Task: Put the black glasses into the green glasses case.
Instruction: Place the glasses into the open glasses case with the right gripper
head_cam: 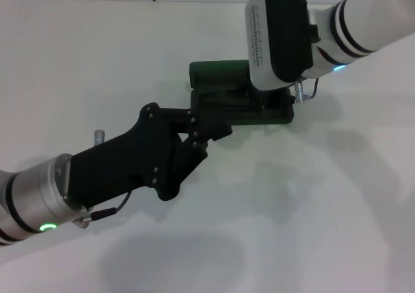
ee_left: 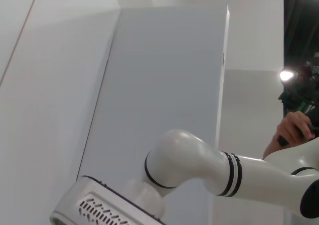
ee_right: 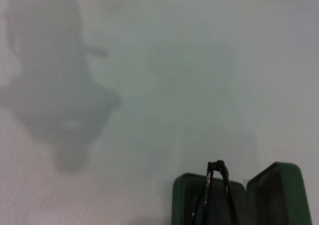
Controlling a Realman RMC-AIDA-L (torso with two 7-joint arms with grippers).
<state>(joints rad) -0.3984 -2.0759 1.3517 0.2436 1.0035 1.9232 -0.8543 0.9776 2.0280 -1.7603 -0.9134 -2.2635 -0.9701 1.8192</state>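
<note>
White table (head_cam: 311,209) is seen under both arms, with the green glasses case (head_cam: 217,73) lying open near its middle, long axis across the head view. The black glasses (ee_right: 215,187) are seen over the case's open tray. The right gripper (head_cam: 279,30) is positioned directly above the case; its finger state cannot be told. The left gripper (head_cam: 211,131) is stretched toward the case's near edge, closed and held high above the table.
</note>
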